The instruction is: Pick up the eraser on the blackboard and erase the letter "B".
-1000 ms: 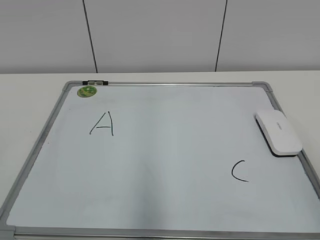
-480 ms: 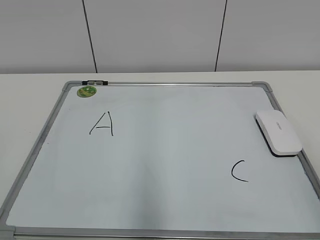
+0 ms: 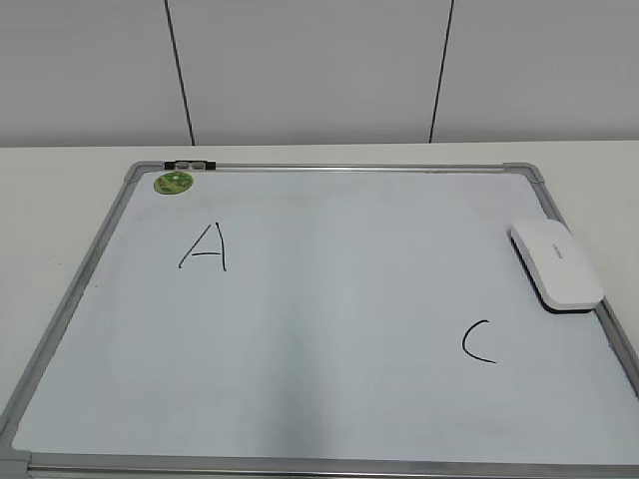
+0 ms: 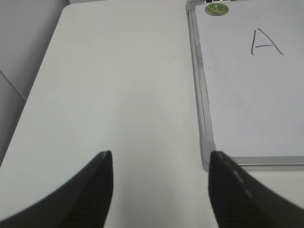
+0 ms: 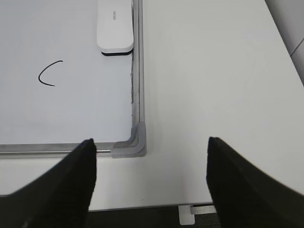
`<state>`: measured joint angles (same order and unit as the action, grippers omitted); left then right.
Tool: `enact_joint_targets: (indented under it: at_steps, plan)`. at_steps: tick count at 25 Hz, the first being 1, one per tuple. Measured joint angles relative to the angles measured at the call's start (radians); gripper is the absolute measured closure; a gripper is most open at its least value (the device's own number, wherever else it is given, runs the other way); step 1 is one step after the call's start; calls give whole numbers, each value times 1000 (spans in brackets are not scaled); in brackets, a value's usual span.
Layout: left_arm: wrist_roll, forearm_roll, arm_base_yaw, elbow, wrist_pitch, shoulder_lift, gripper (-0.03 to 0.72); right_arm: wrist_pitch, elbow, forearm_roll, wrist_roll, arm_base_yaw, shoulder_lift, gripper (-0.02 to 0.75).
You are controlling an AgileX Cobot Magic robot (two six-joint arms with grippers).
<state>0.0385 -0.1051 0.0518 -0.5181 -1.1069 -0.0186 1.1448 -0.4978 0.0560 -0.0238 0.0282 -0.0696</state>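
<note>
The whiteboard (image 3: 329, 299), a white board with a silver-grey frame, lies flat on the table. The white eraser (image 3: 556, 263) lies on its right edge; it also shows in the right wrist view (image 5: 114, 26). No letter "B" shows on the board; only a black "A" (image 3: 205, 247) and a black "C" (image 3: 478, 341) are there. Neither gripper shows in the exterior view. My left gripper (image 4: 160, 159) is open and empty over bare table beside the board's near left corner (image 4: 207, 156). My right gripper (image 5: 152, 145) is open and empty near the board's near right corner (image 5: 132, 145).
A round green sticker (image 3: 173, 183) and a small black-and-white clip (image 3: 190, 164) sit at the board's far left corner. The table's front edge (image 5: 156, 206) runs just below my right gripper. White table (image 4: 118, 85) extends left of the board.
</note>
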Motion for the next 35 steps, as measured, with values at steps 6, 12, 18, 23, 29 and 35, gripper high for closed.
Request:
enact_joint_targets:
  at_steps: [6, 12, 18, 23, 29, 35]
  plan:
    - [0, 0, -14, 0, 0, 2, 216, 0, 0, 0, 0, 0, 69, 202]
    - [1, 0, -19, 0, 0, 2, 223, 0, 0, 0, 0, 9, 86, 202]
    - [1, 0, -19, 0, 0, 2, 237, 2, 0, 0, 0, 9, 88, 203]
    - [1, 0, -19, 0, 0, 2, 240, 2, 0, 2, 0, 9, 88, 203]
    - [1, 0, -19, 0, 0, 2, 246, 2, 0, 2, 0, 9, 88, 203]
    - [1, 0, -19, 0, 0, 2, 249, 2, 0, 2, 0, 9, 88, 203]
